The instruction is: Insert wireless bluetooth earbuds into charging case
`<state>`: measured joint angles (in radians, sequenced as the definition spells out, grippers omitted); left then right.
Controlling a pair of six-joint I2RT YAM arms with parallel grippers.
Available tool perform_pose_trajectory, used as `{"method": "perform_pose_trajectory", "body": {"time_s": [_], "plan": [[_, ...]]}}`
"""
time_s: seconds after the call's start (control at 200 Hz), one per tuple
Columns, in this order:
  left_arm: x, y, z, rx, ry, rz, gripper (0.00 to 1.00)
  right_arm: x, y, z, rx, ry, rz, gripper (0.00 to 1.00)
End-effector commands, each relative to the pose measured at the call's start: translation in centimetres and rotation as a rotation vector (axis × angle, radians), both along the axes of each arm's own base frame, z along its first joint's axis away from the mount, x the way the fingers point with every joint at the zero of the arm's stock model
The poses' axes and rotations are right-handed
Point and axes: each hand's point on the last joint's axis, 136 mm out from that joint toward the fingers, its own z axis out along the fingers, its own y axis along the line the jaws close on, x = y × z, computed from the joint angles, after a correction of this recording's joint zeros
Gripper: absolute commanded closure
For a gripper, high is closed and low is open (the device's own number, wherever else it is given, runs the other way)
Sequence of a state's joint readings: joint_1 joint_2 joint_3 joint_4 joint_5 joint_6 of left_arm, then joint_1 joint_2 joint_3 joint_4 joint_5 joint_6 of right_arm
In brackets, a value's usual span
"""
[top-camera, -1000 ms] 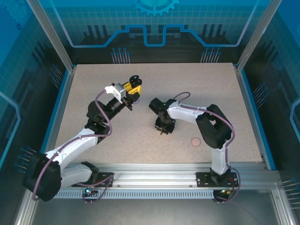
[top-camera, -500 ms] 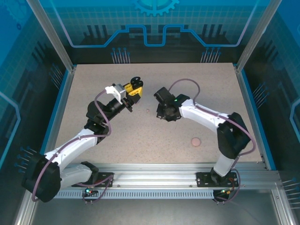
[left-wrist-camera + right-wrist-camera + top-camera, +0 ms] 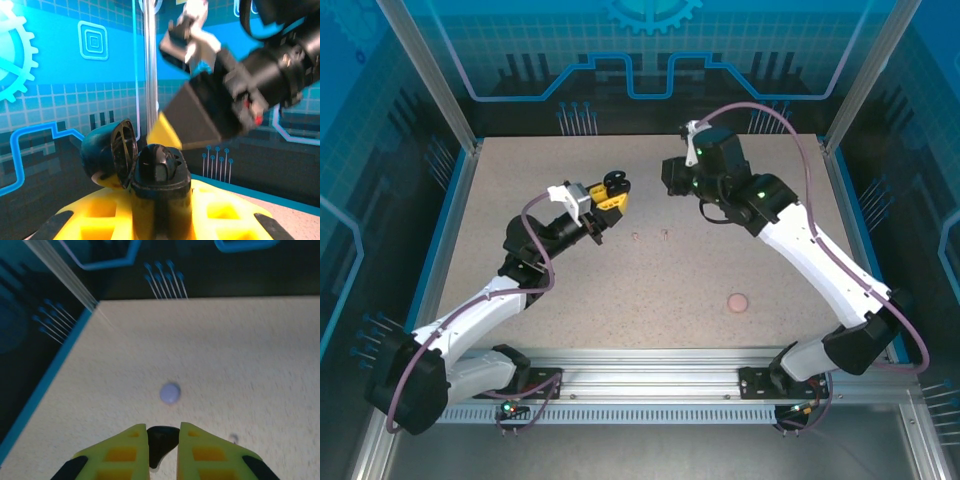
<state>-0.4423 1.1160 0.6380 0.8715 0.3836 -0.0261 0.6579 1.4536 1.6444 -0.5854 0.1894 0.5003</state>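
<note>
**Table** (image 3: 770,250): speckled beige, with work concentrated at the far centre.

**Arms:** The left arm (image 3: 480,300) reaches to far centre-left. The right arm (image 3: 820,260) is stretched high towards the far centre, its wrist facing the left one.

**Left gripper** (image 3: 610,190): the yellow fingers are clamped on the black charging case (image 3: 160,172). The case is raised off the table with its lid (image 3: 112,150) swung open to the left and its wells facing the other arm.

**Right gripper** (image 3: 163,432): the fingers are nearly together, pinching a small dark piece judged to be a black earbud (image 3: 161,442). It sits just right of the held case and is apart from it.

**Other items:** A pink round case (image 3: 738,301) lies near right. A lavender round case (image 3: 170,393) lies beyond the right fingers. Two small specks (image 3: 636,237) lie at centre and are too small to identify.

**Step in hand (judged):** bring the earbud to the open case and seat it.

**Recommendations:**
- Keep the left grip motionless and the case mouth unobstructed.
- Approach from the right, on the side away from the lid.
- Align the stem with its well before advancing.
- Close in slowly, and release only once the earbud sits flush.
- The pinch is slight, so a knock against the rim could dislodge the earbud.
</note>
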Motion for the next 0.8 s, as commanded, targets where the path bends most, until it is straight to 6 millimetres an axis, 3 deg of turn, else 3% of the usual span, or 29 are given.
{"method": "perform_pose_trajectory", "body": {"time_s": [0.0, 0.12, 0.225, 0.545, 0.795], "plan": [[-0.9, -0.3, 0.7, 0.017, -0.028, -0.042, 1.0, -0.8, 0.8, 4.4, 0.005, -0.137, 0.122, 0.84], [-0.8, -0.6, 0.7, 0.025, -0.028, -0.05, 1.0, -2.0, 1.8, 6.9, 0.033, -0.218, 0.22, 0.84], [-0.6, -0.9, 0.7, 0.03, -0.027, -0.059, 1.0, -2.9, 2.8, 7.9, 0.046, -0.249, 0.3, 0.84], [-0.1, -1.7, 0.9, 0.039, -0.031, -0.075, 1.0, -5.2, 4.8, 7.8, 0.061, -0.287, 0.441, 0.84], [0.1, -1.9, 1.0, 0.043, -0.037, -0.077, 1.0, -5.9, 5.9, 6.2, -0.001, -0.276, 0.474, 0.84]]}}
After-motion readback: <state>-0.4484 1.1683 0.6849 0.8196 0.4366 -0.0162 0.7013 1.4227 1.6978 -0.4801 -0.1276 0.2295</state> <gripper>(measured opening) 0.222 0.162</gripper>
